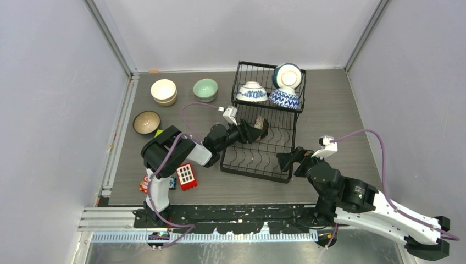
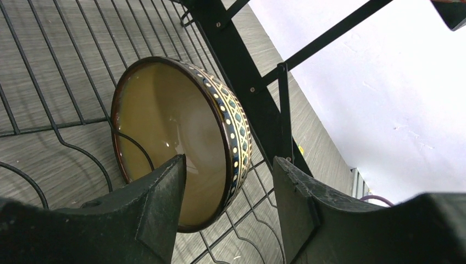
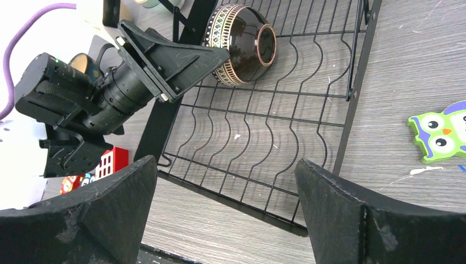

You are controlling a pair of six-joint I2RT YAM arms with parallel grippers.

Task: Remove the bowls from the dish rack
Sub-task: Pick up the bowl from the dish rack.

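Between the fingers of the left pincer (image 2: pixel 228 165) the rim of a brown patterned bowl (image 2: pixel 176 137) is straddled. One finger lies inside it and the other stands just clear of its outer wall, so the pincer is partly open and nothing is clamped. The bowl is propped on edge in the lower tier of the dish rack (image 2: pixel 242 71).

Beyond this pincer, in the raised basket, two blue-and-white bowls (image 1: pixel 252 92) and a teal bowl (image 1: pixel 288 75) are seen. To its left, stacked cream bowls (image 1: pixel 164 91), a pale green bowl (image 1: pixel 205 89) and a brown-rimmed bowl (image 1: pixel 146 122) are set on the surface (image 1: pixel 329 110).

The right pincer (image 3: pixel 225 165) is spread wide and empty — just off the rack's near corner.
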